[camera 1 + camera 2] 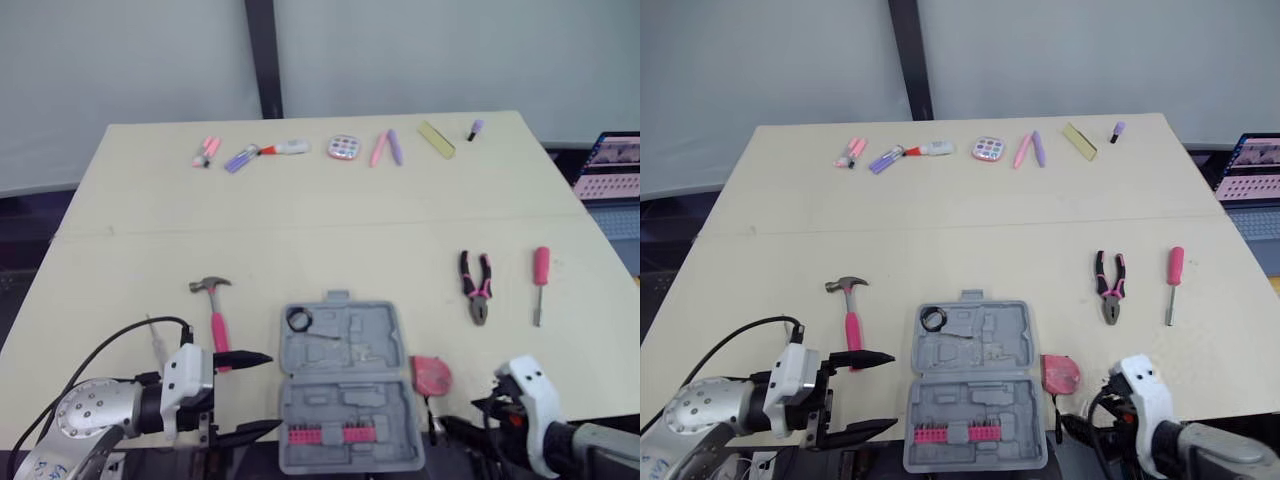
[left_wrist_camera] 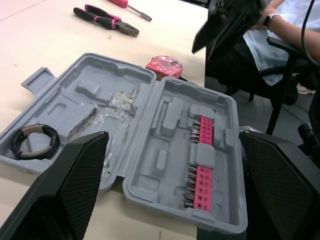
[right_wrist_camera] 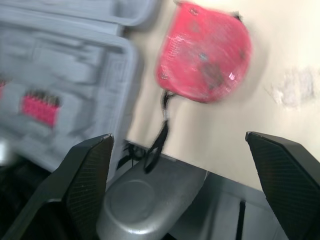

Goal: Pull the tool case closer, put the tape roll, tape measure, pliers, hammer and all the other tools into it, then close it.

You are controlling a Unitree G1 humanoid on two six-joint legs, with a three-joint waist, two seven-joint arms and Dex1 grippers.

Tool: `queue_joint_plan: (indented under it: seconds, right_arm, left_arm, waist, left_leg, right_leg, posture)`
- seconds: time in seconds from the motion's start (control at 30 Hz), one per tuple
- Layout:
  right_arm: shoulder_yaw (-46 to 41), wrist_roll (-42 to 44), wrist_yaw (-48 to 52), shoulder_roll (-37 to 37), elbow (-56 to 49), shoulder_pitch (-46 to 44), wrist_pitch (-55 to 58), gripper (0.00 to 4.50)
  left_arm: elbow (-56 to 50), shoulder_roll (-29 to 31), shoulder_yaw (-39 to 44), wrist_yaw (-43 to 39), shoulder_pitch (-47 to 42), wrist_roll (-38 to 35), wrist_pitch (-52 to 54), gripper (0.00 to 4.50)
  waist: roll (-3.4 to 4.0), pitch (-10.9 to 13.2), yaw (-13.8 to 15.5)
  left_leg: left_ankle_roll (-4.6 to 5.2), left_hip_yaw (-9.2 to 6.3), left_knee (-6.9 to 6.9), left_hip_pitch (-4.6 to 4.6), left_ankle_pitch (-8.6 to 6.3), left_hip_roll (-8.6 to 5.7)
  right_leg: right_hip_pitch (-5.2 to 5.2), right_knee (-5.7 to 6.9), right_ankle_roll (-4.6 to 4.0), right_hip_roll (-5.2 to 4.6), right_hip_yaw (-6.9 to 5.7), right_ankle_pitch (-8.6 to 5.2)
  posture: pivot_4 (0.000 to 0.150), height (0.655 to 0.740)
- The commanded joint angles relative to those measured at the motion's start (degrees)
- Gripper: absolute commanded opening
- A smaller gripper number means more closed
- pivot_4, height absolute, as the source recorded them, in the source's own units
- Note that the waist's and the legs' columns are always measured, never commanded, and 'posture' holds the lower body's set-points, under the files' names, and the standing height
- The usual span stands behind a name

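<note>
The grey tool case (image 1: 343, 385) lies open at the table's front edge, with a pink bit strip (image 1: 326, 434) in its near half. A black tape roll (image 1: 298, 319) sits in the far left pocket. The red tape measure (image 1: 431, 376) rests just right of the case. The pink-handled hammer (image 1: 213, 310) lies to the left; the pliers (image 1: 476, 287) and pink screwdriver (image 1: 540, 283) lie to the right. My left gripper (image 1: 268, 392) is open beside the case's left edge, holding nothing. My right gripper (image 3: 178, 136) is open just short of the tape measure (image 3: 202, 52).
Several pens, markers and small items (image 1: 345, 148) line the table's far edge. A laptop (image 1: 610, 165) stands off the right side. In the left wrist view a seated person (image 2: 280, 30) is beyond the table's front edge.
</note>
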Motion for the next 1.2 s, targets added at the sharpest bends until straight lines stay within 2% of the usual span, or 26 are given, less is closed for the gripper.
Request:
queue_joint_plan:
  seconds: [0.03, 0.1, 0.27, 0.37, 0.53, 0.83, 1.2]
  right_arm:
    - [-0.9, -0.8, 9.6, -5.5, 2.5, 0.4, -9.2, 4.47]
    - [1.3, -4.8, 12.8, -8.6, 6.5, -1.8, -17.0, 4.47]
    - [11.0, -15.0, 21.7, -15.0, 17.1, -7.1, -35.7, 4.47]
    - [18.7, -22.1, 24.4, -16.3, 25.2, -12.5, -46.4, 4.47]
    - [26.8, -28.4, 29.6, -16.1, 34.9, -19.2, -59.1, 4.47]
    - [33.4, -32.4, 32.2, -14.2, 40.9, -24.8, -66.7, 4.47]
    - [36.1, -36.0, 29.9, -10.5, 44.1, -27.2, -69.3, 4.47]
  left_arm:
    - [-0.7, 1.3, -0.1, -2.1, -0.4, -0.2, -2.0, 4.5]
    - [0.0, 0.9, 0.4, -2.6, -0.7, 2.7, -7.1, 4.5]
    - [1.6, 0.6, 0.5, -4.9, 0.2, 2.5, -11.4, 4.5]
    - [2.3, 0.0, 1.0, -5.2, 1.4, 2.7, -14.4, 4.5]
    - [2.9, -0.3, 1.4, -5.8, 3.0, 2.7, -17.5, 4.5]
    - [1.9, -0.7, 1.3, -4.3, 4.9, 2.8, -18.8, 4.5]
    - [1.3, -0.5, 1.4, -3.5, 6.2, 2.6, -19.5, 4.5]
  waist:
    - [-0.05, 0.0, 0.0]
    - [-0.05, 0.0, 0.0]
    - [-0.05, 0.0, 0.0]
    - [-0.1, 0.0, -0.1]
    - [-0.1, 0.0, -0.1]
    - [-0.1, 0.0, -0.1]
    - [-0.1, 0.0, -0.1]
  left_leg:
    - [0.0, -0.01, 0.0, 0.01, 0.0, 0.0]
    - [0.0, 0.03, 0.02, 0.01, 0.0, -0.01]
    - [0.0, 0.04, 0.03, 0.02, 0.0, 0.0]
    - [-0.01, 0.05, 0.03, 0.03, 0.01, 0.0]
    - [-0.02, 0.06, 0.08, 0.03, 0.01, 0.0]
    - [-0.04, 0.06, 0.1, 0.04, 0.02, 0.01]
    - [-0.05, 0.06, 0.11, 0.05, 0.03, 0.01]
  right_leg:
    - [0.01, -0.01, 0.0, 0.01, -0.01, 0.0]
    - [0.01, -0.01, 0.01, 0.0, 0.01, 0.01]
    - [0.01, -0.06, 0.04, 0.0, 0.01, 0.02]
    - [0.02, -0.04, 0.05, 0.0, 0.0, 0.02]
    - [0.04, -0.08, 0.08, -0.01, -0.01, 0.04]
    - [0.07, -0.08, 0.08, -0.01, -0.02, 0.04]
    - [0.08, -0.06, 0.08, -0.01, -0.02, 0.04]
  posture:
    - [0.15, 0.74]
    - [0.15, 0.74]
    - [0.15, 0.74]
    - [0.15, 0.74]
    - [0.15, 0.74]
    - [0.15, 0.74]
    - [0.15, 0.74]
